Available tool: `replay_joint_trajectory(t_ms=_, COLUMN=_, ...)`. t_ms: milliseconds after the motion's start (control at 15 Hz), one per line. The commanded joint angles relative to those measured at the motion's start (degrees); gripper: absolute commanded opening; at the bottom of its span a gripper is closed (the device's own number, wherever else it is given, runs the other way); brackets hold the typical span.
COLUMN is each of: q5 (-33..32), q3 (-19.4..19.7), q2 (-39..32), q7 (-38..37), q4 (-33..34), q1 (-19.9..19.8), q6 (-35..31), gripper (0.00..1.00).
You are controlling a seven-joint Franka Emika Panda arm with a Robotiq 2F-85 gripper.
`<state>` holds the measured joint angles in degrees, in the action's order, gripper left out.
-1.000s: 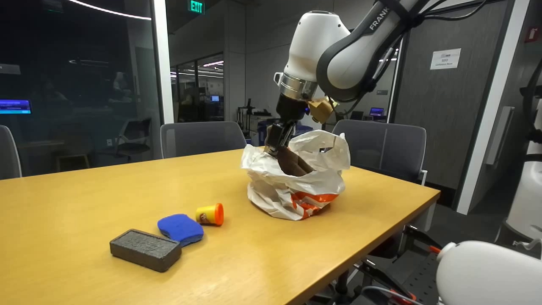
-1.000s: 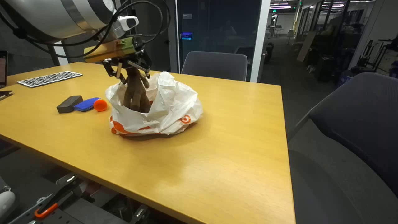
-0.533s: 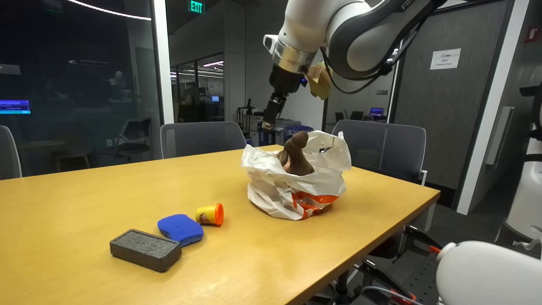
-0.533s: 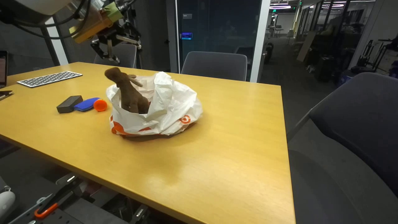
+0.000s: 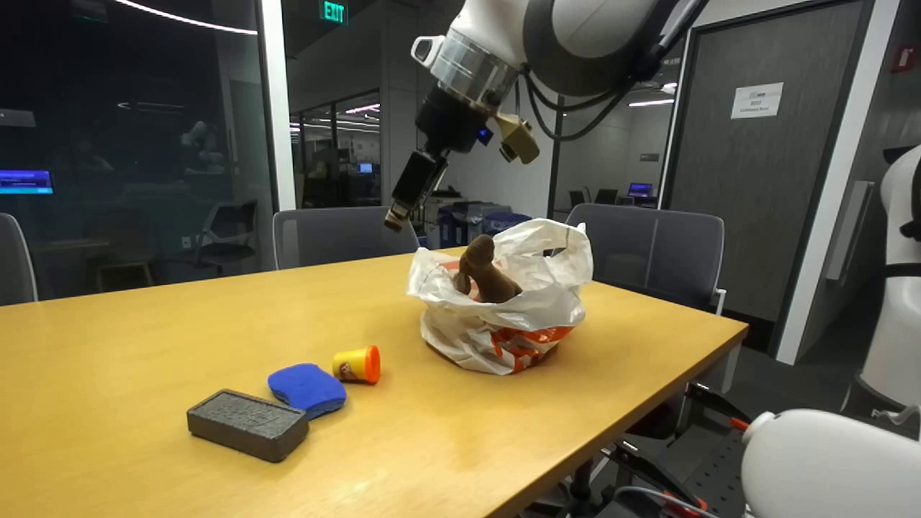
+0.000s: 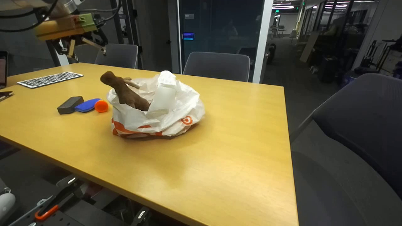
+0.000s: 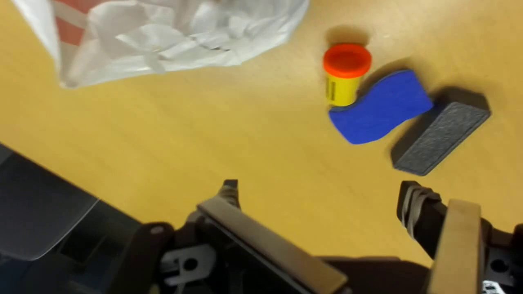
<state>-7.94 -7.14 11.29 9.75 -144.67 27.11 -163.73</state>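
Pincer (image 7: 319, 188) stood spread apart, empty. Brown plush animal (image 6: 127, 95) leaned over rim of white plastic bag (image 6: 180, 105). Judged hazard: overhanging weight threatened tip-out onto tabletop (image 6: 238, 131).

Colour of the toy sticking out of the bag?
Mostly brown; the toy shows best in an exterior view.

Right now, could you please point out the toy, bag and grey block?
Toy (image 6: 127, 95), in an exterior view: its brown body.
Bag (image 6: 171, 113), in an exterior view: its white side.
Grey block (image 7: 443, 136), in the wrist view: its textured top.
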Motion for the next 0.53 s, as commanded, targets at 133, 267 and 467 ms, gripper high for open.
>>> replay_joint_trajectory(t_ms=133, q5=12.5, q3=-1.1, q2=-10.5, q7=14.6, q4=2.3, q1=2.3, q6=-1.9, gripper=1.00)
replay_joint_trajectory(t_ms=267, q5=12.9, q3=-3.1, q2=-13.7, q7=16.4, q4=3.9, q1=1.2, q6=-1.6, gripper=1.00)
replay_joint_trajectory(t_ms=467, q5=11.4, q3=-6.9, q2=-18.1, q7=17.3, q4=6.7, q1=-2.2, q6=-2.1, gripper=1.00)
